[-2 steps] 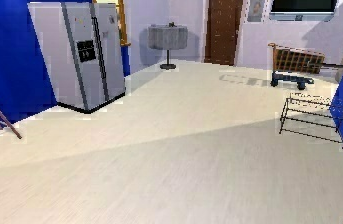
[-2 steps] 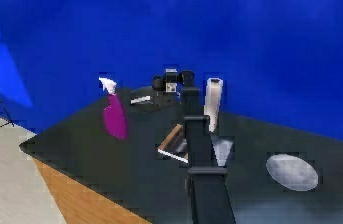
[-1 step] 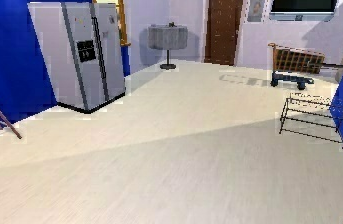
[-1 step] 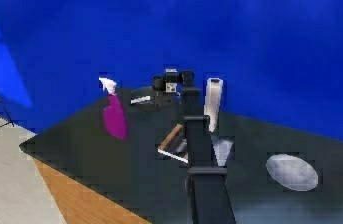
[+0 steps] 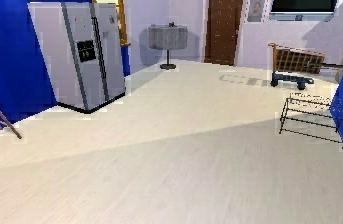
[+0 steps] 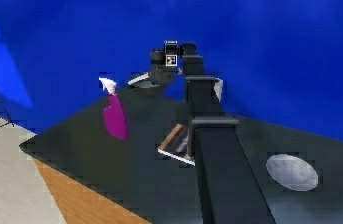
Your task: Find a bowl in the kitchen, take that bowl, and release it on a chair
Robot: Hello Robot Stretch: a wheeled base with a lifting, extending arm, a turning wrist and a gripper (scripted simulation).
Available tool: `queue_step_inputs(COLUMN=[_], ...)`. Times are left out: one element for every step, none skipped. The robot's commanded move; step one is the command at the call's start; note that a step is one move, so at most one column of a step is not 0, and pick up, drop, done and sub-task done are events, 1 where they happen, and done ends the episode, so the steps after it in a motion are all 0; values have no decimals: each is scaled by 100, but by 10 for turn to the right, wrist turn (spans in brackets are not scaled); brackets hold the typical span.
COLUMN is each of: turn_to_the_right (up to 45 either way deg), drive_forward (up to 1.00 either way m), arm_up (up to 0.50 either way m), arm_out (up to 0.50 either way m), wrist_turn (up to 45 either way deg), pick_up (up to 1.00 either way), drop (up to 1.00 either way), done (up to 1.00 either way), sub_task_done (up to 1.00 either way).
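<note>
In the arm side view my arm [image 6: 214,150] reaches out over a dark countertop [image 6: 89,150] toward a blue wall. The gripper [image 6: 145,80] sits left of the white marker squares [image 6: 171,58], near the counter's far edge. A pale grey curved shape shows at its fingers, and I cannot tell whether it holds anything. A round grey bowl-like disc [image 6: 291,171] lies on the counter at the right. In the forward view a grey chair-like piece on a pedestal [image 5: 167,41] stands at the back.
A purple spray bottle [image 6: 114,116] and a flat framed item [image 6: 176,149] lie on the counter beside the arm. The forward view has a grey fridge [image 5: 79,52] at left, a brown door [image 5: 222,30], a wire rack [image 5: 309,112] at right, and wide pale floor between.
</note>
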Motion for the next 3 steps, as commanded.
queue_step_inputs(turn_to_the_right=[0, 0, 0], drive_forward=[0, 0, 0], arm_up=[0, 0, 0], arm_out=[0, 0, 0], wrist_turn=[-450, -450, -150], pick_up=[0, 0, 0], drop=[0, 0, 0], done=[0, 0, 0], sub_task_done=[0, 0, 0])
